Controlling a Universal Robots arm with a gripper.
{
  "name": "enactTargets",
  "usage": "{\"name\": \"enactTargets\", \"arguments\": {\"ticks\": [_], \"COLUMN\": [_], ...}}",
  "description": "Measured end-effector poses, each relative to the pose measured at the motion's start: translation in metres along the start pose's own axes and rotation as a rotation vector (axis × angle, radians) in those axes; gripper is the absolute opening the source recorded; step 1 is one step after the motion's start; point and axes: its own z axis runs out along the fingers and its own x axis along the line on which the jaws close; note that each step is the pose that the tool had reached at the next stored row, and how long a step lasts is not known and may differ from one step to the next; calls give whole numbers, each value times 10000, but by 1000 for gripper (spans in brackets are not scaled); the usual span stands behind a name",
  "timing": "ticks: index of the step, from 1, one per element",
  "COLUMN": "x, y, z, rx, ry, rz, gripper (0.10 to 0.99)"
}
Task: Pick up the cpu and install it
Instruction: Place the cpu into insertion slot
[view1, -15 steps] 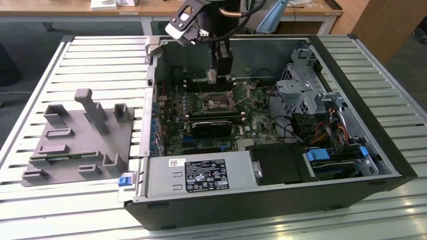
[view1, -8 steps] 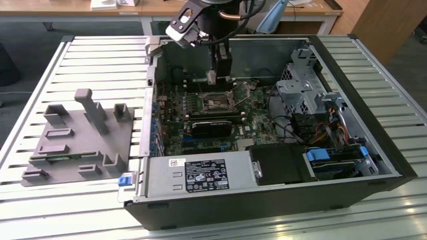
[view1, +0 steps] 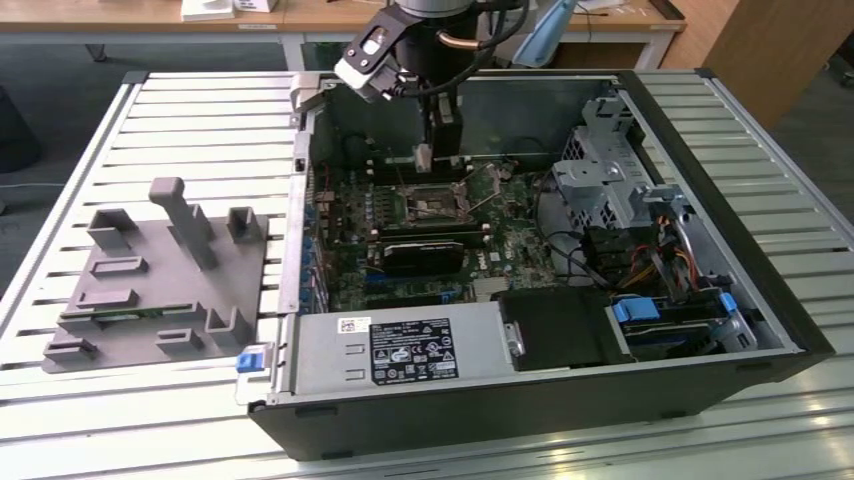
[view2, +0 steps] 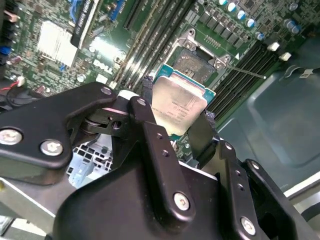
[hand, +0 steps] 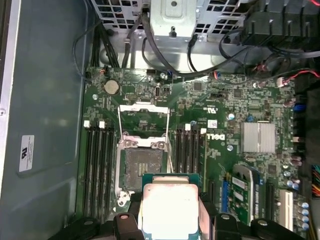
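The cpu (view2: 178, 104), a thin square chip with a silvery top and green edge, is held at its two sides between my gripper's (view2: 177, 111) black fingers (view2: 150, 125). It hangs a little above the open, empty socket (view2: 198, 61) on the green motherboard (hand: 225, 130). In the first wrist view the cpu (hand: 170, 206) overlaps the near edge of the socket (hand: 144, 167), whose metal load plate (hand: 143, 119) is flipped open. In the exterior view my gripper (view1: 424, 160) reaches down into the open computer case (view1: 534, 400) over the socket (view1: 430, 205).
A grey plastic fixture (view1: 154, 290) with upright posts lies on the slatted table at the exterior view's left. Inside the case are a black module (view1: 424, 250), a power supply (view1: 400, 350), a metal drive cage (view1: 603, 170) and loose cables (hand: 165, 55). Memory slots (hand: 97, 165) flank the socket.
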Motion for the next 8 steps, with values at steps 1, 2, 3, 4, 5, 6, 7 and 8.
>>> {"name": "enactTargets", "arguments": {"ticks": [1,2,3,4,5,6,7,8], "x": [5,10,12,12,12,12,12,12], "y": [3,6,7,6,5,7,7,6], "z": [19,37,55,74,90,104,118,131], "rx": [0,0,0,0,0,1,2,2], "ry": [1,1,1,1,1,0,0,0], "rz": [-2,-1,0,0,1,-1,-1,0], "gripper": [533,533,533,533,533,533,533,533]}}
